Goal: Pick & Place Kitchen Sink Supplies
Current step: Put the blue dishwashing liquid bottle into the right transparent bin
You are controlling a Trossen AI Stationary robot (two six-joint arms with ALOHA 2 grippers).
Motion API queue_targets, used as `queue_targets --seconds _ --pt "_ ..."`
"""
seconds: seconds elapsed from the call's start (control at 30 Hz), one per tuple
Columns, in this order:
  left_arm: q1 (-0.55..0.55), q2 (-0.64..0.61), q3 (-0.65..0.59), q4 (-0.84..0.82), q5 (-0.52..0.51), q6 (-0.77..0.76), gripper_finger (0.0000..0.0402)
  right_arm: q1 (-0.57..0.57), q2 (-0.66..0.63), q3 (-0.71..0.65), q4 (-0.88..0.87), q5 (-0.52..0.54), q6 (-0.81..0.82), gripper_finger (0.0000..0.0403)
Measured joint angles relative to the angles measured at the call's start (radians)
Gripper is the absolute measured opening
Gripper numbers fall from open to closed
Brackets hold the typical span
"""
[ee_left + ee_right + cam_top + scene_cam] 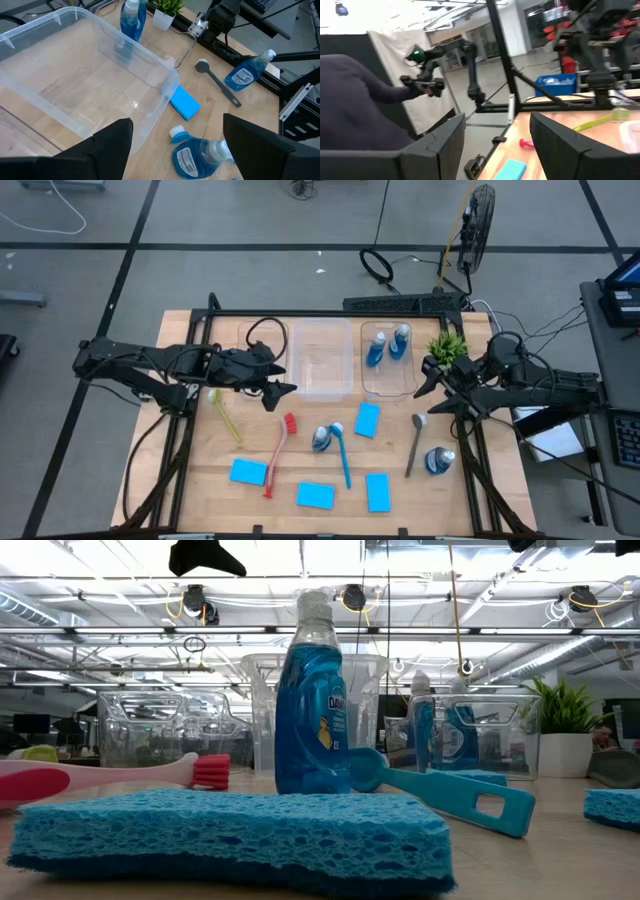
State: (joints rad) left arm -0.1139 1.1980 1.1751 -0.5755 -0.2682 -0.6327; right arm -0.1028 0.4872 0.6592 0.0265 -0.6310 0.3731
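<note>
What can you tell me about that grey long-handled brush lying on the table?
The grey brush is slim and looks like plastic, with a small round head at one end and a straight, flat handle. It lies flat on the bare wooden table, head toward the back, near the table's right side. A blue bottle lies close by its handle end, apparently not touching. The right gripper hovers open behind it, and nothing holds the brush. Its bristles show as a whitish tuft at the head.

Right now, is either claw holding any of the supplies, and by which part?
Nothing is held. The left claw hangs open beside the middle bin; the right claw is open near the potted plant.
</note>
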Motion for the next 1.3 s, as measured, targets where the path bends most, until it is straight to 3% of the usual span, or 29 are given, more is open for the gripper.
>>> queue_targets --seconds 0.17,0.43,0.73,0.83,1.07,1.3 --pt "0.000 0.000 0.000 0.000 -0.001 0.000 0.0308 -0.001 0.002 0.000 -0.001 0.084 0.034 0.0210" --pt "0.000 0.000 0.000 0.000 -0.005 0.000 0.0308 -0.002 -0.012 0.000 -0.031 0.084 -0.104 0.0210" --pt "0.000 0.000 0.000 0.000 -0.005 0.000 0.0308 0.025 -0.023 0.000 -0.166 0.082 -0.109 0.0210" --pt "0.000 0.000 0.000 0.000 -0.005 -0.001 0.0308 0.050 -0.034 0.026 -0.274 0.099 -0.114 0.0210" --pt "0.000 0.000 0.000 0.000 -0.005 -0.001 0.0308 0.144 -0.035 0.194 -0.637 0.284 -0.141 0.0210" --pt "0.000 0.000 0.000 0.000 -0.005 -0.001 0.0308 0.237 -0.024 0.224 -0.833 0.319 -0.018 0.0210"
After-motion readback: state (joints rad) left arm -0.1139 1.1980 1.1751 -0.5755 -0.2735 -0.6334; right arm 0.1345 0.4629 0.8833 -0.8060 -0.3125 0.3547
